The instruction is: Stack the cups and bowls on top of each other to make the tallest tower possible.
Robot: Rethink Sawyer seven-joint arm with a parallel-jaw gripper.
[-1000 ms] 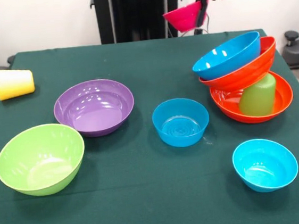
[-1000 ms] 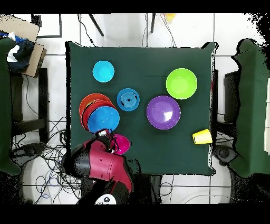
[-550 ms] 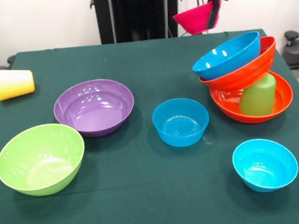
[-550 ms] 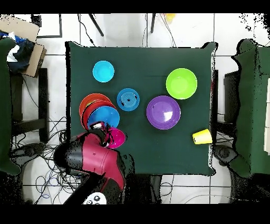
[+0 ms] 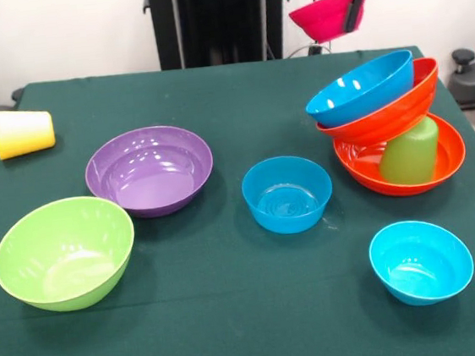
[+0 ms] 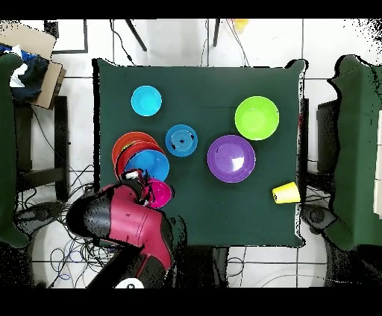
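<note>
My gripper (image 5: 353,11) hangs high above the table's far right, shut on the rim of the small pink-red bowl (image 5: 322,14), which tilts in the air behind and above the tower. The tower (image 5: 389,124) leans: an orange bowl (image 5: 440,165) on the table holds the upturned light green cup (image 5: 411,153), which carries a tilted second orange bowl (image 5: 388,118) and a blue bowl (image 5: 357,89). Overhead, the pink-red bowl (image 6: 158,193) overlaps the blue bowl's (image 6: 147,165) near edge. The yellow cup (image 5: 22,132) lies on its side at the far left.
Loose on the green cloth are a purple bowl (image 5: 150,170), a lime green bowl (image 5: 64,252), a blue bowl (image 5: 288,194) in the middle and a small cyan bowl (image 5: 420,261) at the front right. A cardboard box (image 6: 33,63) sits off the table.
The gripper has carried the pink-red bowl up and to the right in the front view, closer to the space above the tower. Nothing on the table has moved.
</note>
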